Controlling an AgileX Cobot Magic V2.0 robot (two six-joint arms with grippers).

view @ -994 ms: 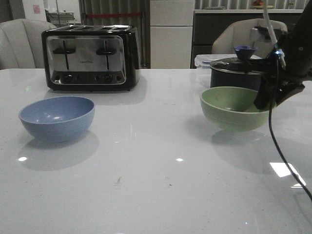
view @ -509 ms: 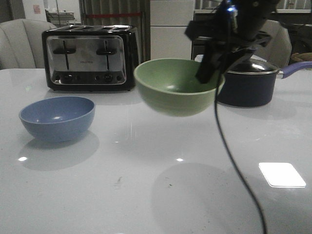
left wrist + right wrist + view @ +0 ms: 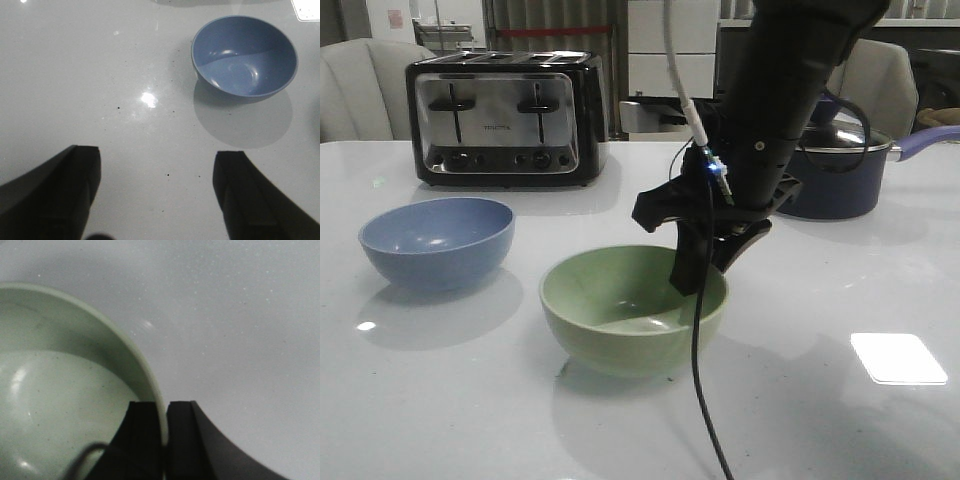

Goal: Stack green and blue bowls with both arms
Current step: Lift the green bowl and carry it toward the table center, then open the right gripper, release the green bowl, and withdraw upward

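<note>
Tabletop, white and glossy, is seen filling the front view, with a bright light patch reflected at about 4 o'clock. A black and chrome toaster is stood at the far side, toward 11 o'clock. The right arm is reached down from 1 o'clock, a black cable hanging from it across the green bowl. A dark navy saucepan with a lid and a purple handle is partly hidden behind that arm at 2 o'clock.

The green bowl is seen upright near the middle of the table, a shadow spread below it; whether it rests on the surface cannot be told. The blue bowl is set upright at 9 o'clock, apart from the green one.

The right gripper is pinched on the green bowl's rim at its 2 o'clock side, one finger inside and the other outside the wall. In the left wrist view, the left gripper is held spread wide above bare table, nothing between its fingers, with the blue bowl ahead of it and well apart.
</note>
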